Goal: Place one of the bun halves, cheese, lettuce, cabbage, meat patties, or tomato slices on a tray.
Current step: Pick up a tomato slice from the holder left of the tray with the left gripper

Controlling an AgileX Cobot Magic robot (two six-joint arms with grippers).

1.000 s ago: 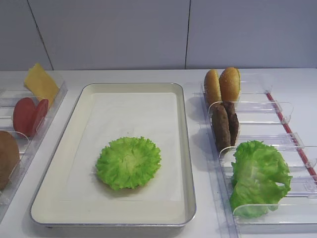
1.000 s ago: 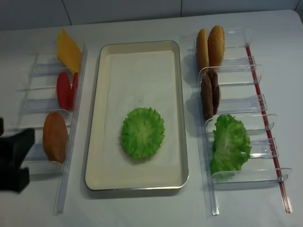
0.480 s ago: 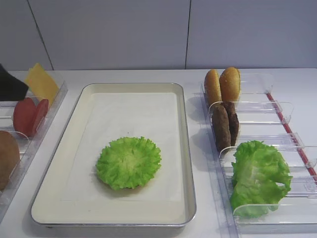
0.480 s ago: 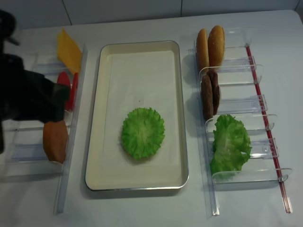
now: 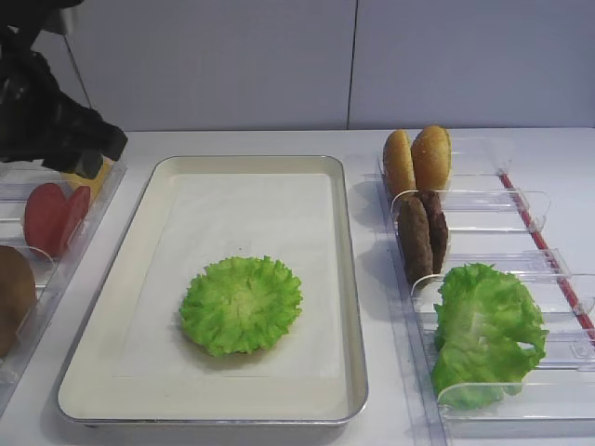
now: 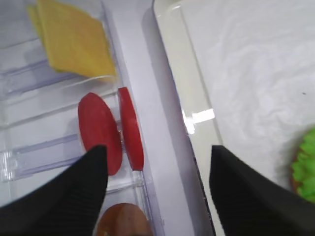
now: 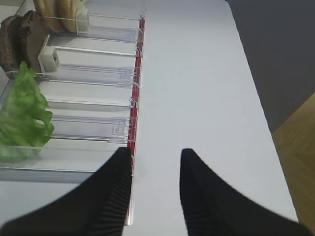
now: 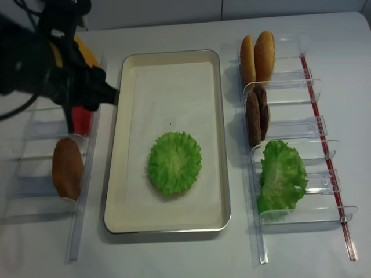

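Note:
My left gripper (image 6: pixel 157 147) hangs open and empty above the left bin (image 6: pixel 54 152), its black fingers straddling the strip between the bin and the tray. Two red tomato slices (image 6: pixel 101 130) stand on edge just ahead of the left finger; from overhead a tomato slice (image 8: pixel 81 120) shows under the gripper (image 8: pixel 91 110). The cream tray (image 5: pixel 349 279) holds a ruffled green leaf (image 5: pixel 242 305). The yellow cheese (image 6: pixel 74 42) lies farther back. The bun halves (image 5: pixel 418 158), meat patties (image 5: pixel 423 232) and a leafy green (image 5: pixel 485 330) fill the right bins. My right gripper (image 7: pixel 156 152) is open and empty.
A brown rounded piece (image 8: pixel 66 168) sits in the near part of the left bin. A red strip (image 7: pixel 135 98) runs along the right bins' outer side. In the right wrist view bare white table (image 7: pixel 206 88) reaches to the table edge, with the floor beyond.
My left arm has come in from the lower left and travelled back along the left bin to hang over the tomato slices and cheese. The food and right gripper have not moved.

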